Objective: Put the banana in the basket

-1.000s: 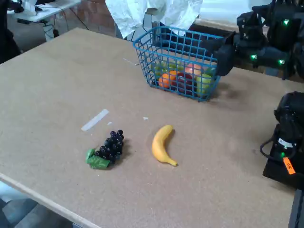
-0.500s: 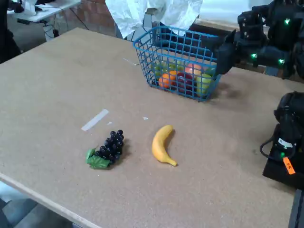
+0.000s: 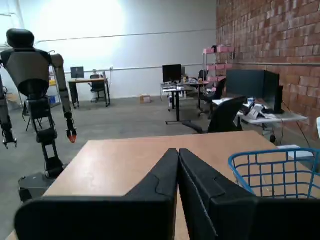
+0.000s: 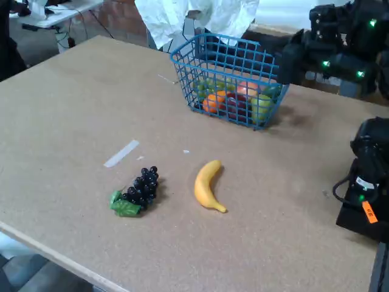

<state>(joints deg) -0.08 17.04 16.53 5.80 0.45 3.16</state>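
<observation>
Your pincer (image 3: 178, 165) is clenched on nothing: in the wrist view its two black fingers (image 3: 160, 182) meet along one seam, pointing out over the far end of the surface (image 4: 73, 103). In the fixed view the pincer (image 4: 290, 62) sits raised at the right side of the basket (image 4: 230, 79), beside its rim.

The banana (image 4: 206, 185) lies flat on the bare surface toward the near edge, well apart from the pincer and from the basket. Its curved back faces left and its stem tip points toward the near right. Just to its left, not touching it, you have the bunch of dark grapes (image 4: 141, 187) with a green leaf (image 4: 125, 205) at its near end.

The basket stands toward the far edge and already holds several fruits (image 4: 234, 100), orange, red and green among them. A strip of pale tape (image 4: 121, 153) lies on the surface just beyond the grapes. In the wrist view only the blue rim of the basket (image 3: 272, 172) shows at the right; the banana does not appear there.
</observation>
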